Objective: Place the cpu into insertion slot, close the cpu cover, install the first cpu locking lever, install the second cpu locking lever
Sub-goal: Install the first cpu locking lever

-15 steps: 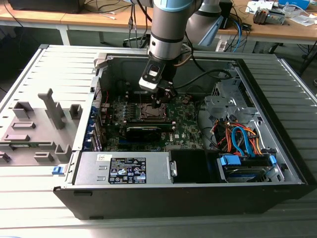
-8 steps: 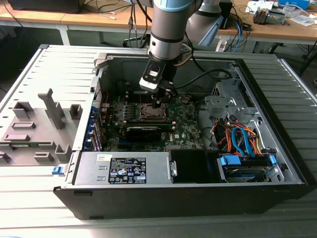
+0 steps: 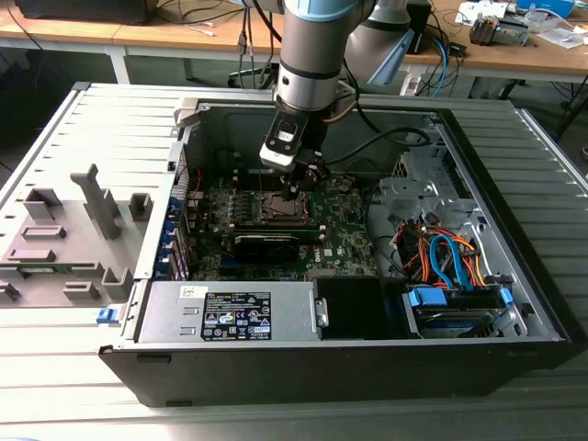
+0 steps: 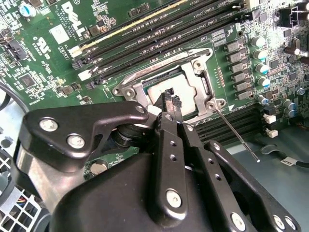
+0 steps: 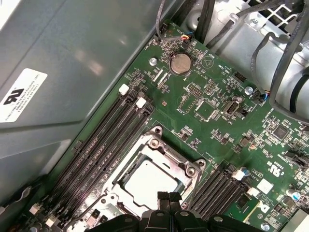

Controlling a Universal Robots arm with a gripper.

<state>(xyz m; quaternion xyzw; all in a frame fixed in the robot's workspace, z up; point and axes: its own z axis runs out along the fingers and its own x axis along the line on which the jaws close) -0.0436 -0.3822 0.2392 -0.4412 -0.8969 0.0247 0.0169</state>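
Note:
Inside the open computer case point(image 3: 514, 230), my gripper point(image 3: 296, 188) hangs right over the insertion slot point(image 3: 276, 209) on the green motherboard. In both wrist views its black fingertips are pressed together, shut with nothing visible between them, just above the socket's edge: gripper point(image 4: 170, 96), gripper point(image 5: 168, 195). The cpu point(image 4: 186, 86) point(image 5: 145, 181) lies in the slot, its silver top showing through the metal cpu cover point(image 4: 200, 72) point(image 5: 186, 169), which lies flat over it. A thin metal locking lever point(image 4: 236, 134) sticks out loose from one socket corner, slanting over the memory slots.
Long black memory slots point(image 4: 169, 29) point(image 5: 106, 140) flank the socket. A long black card point(image 3: 266, 243) sits in front of it, with a power supply point(image 3: 225, 312) nearer. Drive cage and coloured cables point(image 3: 450, 266) are at the exterior view's right. A grey fixture plate point(image 3: 64, 230) is at its left.

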